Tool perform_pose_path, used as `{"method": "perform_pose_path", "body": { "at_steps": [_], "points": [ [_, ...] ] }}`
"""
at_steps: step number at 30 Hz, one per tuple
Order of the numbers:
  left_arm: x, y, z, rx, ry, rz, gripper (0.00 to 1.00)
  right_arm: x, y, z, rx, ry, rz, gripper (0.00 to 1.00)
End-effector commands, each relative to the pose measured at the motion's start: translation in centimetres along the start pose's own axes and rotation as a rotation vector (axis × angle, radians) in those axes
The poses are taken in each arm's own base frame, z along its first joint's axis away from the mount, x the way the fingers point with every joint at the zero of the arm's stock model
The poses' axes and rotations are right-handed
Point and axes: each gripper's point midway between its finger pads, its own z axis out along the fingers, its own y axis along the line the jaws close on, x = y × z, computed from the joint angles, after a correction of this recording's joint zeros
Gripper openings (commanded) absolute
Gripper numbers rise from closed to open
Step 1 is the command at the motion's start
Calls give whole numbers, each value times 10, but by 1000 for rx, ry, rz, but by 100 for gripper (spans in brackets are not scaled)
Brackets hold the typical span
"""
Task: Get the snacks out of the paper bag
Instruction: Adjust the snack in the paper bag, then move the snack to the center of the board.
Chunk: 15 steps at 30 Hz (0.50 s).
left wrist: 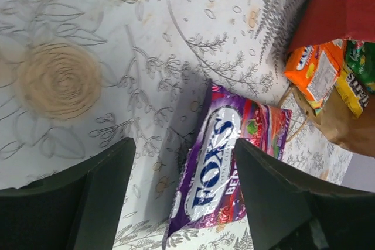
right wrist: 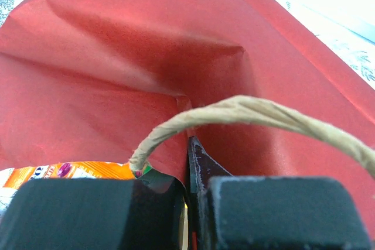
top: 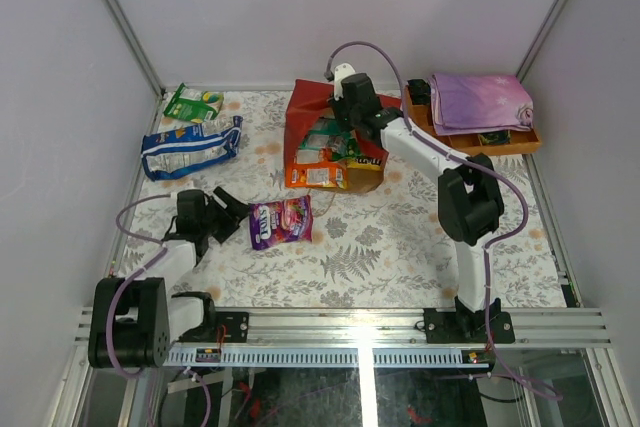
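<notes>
**Red paper bag tipped over, snacks bunched at the mouth**

Red paper bag lay on its side toward the far middle of the table, with its mouth facing the arms and the brown kraft inside showing. The right tool was squeezed down narrow on the bag's red wall right at the upper edge of the mouth. The wrist view showed the paper pinched in the slit between the fingers, and the string handle arched across just above them.

A jumble of snacks sat in the mouth: an orange packet, a yellow M&M's packet and a green one, all pressed against each other. Honestly couldn't tell how many more were under those.

The left tool was spread wide with nothing in it, low over the table. A purple Fox's packet lay flat on the table just ahead of its fingertips, out of the bag and a bit apart from it.

At the far left, a blue-and-white bag and a green bag lay near each other, well away from the paper bag. At the far right stood a wooden tray with a folded purple cloth on top.
</notes>
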Motion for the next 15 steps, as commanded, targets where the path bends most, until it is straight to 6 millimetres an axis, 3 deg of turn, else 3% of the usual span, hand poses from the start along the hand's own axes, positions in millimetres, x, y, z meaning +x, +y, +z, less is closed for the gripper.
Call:
{"method": "perform_pose_path", "body": {
  "at_steps": [1,4,6,8,11,15],
  "points": [
    [21,-3,8,34,80,52,68,-16,-18,-4,10,-28,32,0],
    [28,-12,13,64,101,73,67,-16,-23,1,7,-24,39,0],
    [31,-14,16,61,112,78,60,-16,-24,2,9,-23,38,0],
    [35,-13,19,55,134,73,40,-16,-24,2,7,-24,37,0],
    [34,-10,22,35,135,68,1,-15,-22,2,-10,-25,39,0],
    [20,-7,17,-27,65,50,0,-14,-17,-1,-37,-35,47,0]
  ]
}}
